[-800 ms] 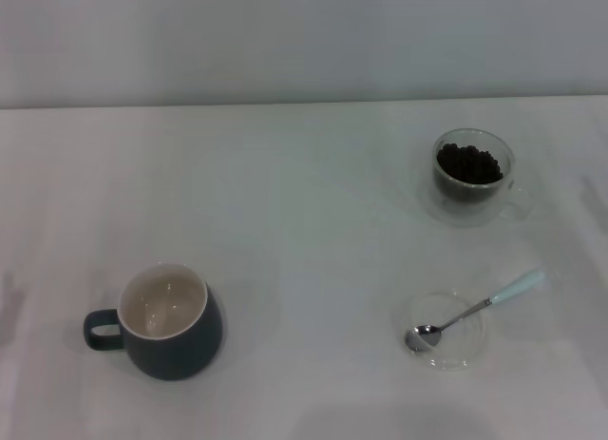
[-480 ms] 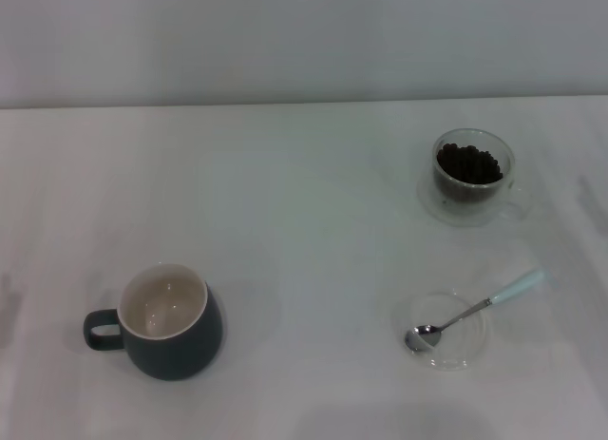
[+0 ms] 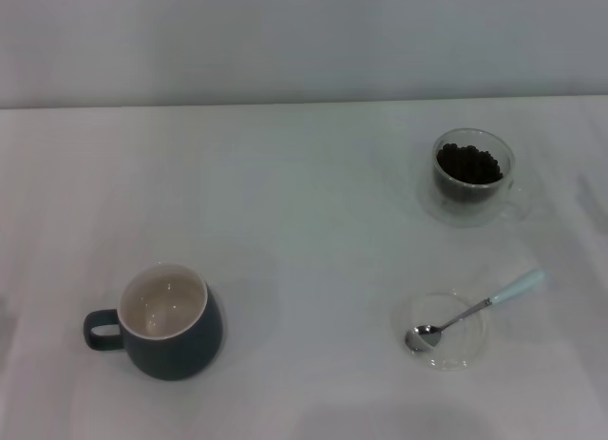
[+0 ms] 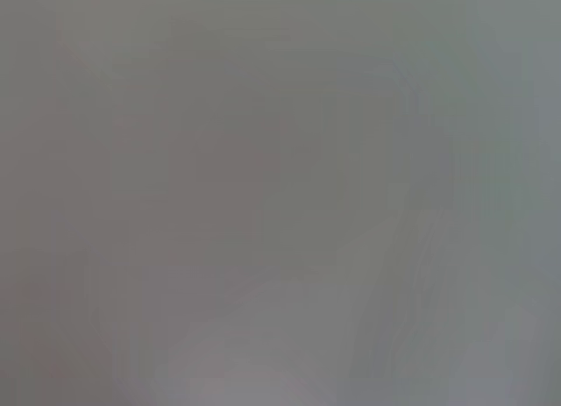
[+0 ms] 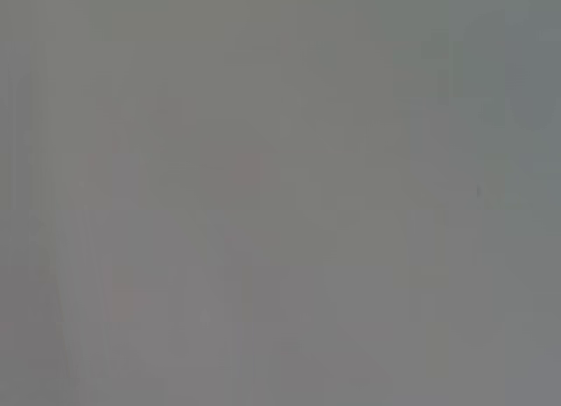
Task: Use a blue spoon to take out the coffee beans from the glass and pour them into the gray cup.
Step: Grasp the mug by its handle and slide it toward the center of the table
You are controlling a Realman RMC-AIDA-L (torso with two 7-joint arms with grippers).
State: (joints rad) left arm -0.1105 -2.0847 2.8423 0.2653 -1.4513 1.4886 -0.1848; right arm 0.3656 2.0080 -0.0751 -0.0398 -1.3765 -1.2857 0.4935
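Near left corner: gray cup point(image 3: 169, 321), upright, empty, handle toward the left edge.
Near right corner: spoon point(image 3: 472, 312), bowl in a clear saucer point(image 3: 468, 350), blue handle overhanging toward the right edge.
Far right: glass point(image 3: 472, 176), holding beans point(image 3: 468, 163).
Grippers: neither in view; finger state cannot be told.
Risk: thin, tilted spoon may slip or drag the saucer when grasped; light glass may tip during scooping, spilling beans.

— What do the two wrist views give us?
— Nothing but flat gray; no object can be made out in either.
— And the grippers?
— Neither one appears in the head view or elsewhere.
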